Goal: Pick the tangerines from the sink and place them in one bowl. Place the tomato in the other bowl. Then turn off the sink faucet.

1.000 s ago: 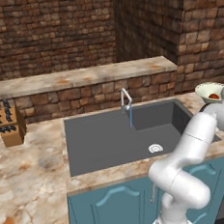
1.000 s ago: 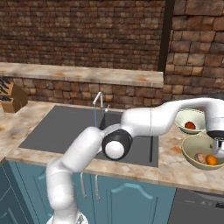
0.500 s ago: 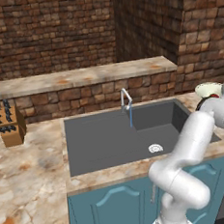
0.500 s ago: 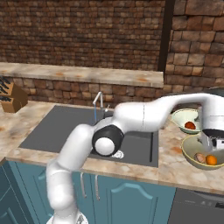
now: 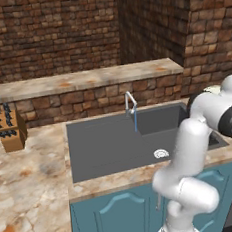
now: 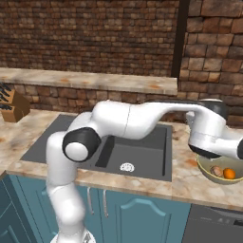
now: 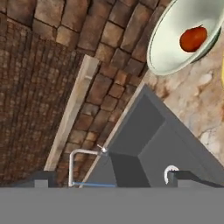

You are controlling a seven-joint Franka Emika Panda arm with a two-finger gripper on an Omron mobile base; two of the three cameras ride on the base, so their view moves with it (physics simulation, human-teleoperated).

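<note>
The tomato (image 7: 192, 38) lies in the pale cream bowl (image 7: 162, 61) at the top right of the hand view. Both tangerines, one paler (image 6: 216, 171) and one bright orange (image 6: 229, 173), rest in the olive-tan bowl (image 6: 204, 167) on the counter right of the sink (image 6: 142, 144). My gripper (image 7: 113, 179) is open and holds nothing; its fingertips (image 7: 187, 177) frame the sink basin (image 7: 144, 144). The silver faucet (image 5: 131, 103) stands at the sink's back edge, with a thin blue stream (image 5: 135, 121) running from it. It also appears in the hand view as the faucet (image 7: 82, 161).
A knife block (image 5: 9, 131) stands on the counter at the far left. The white drain (image 5: 161, 154) sits in the sink floor. A pale stone ledge (image 5: 84, 81) and brick wall run behind the sink. My arm (image 6: 137, 118) stretches across the sink toward the bowls.
My hand has risen and turned beside the bowls, and the arm now covers the cream bowl in both base views. The jaws stay wide apart.
</note>
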